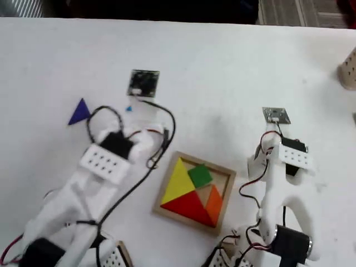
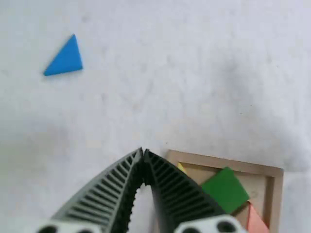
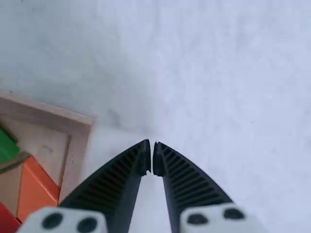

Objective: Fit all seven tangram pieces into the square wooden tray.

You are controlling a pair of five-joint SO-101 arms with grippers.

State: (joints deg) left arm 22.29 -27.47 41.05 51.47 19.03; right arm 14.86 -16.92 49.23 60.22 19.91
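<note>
While both sets of jaws are clenched on nothing, the left gripper [image 2: 144, 156] sits just beside a corner of the square wooden tray [image 2: 228, 164]. The flat blue triangle piece [image 2: 65, 58] lies on the white table [image 2: 194, 73] well ahead of its tips, apart from the tray. The right gripper [image 3: 151, 148] sits just beside the tray's opposite side. Inside the tray lie a yellow triangle [image 1: 178, 181], a green square [image 1: 199, 175], a red triangle [image 1: 189, 206] and an orange piece [image 1: 215, 203].
</note>
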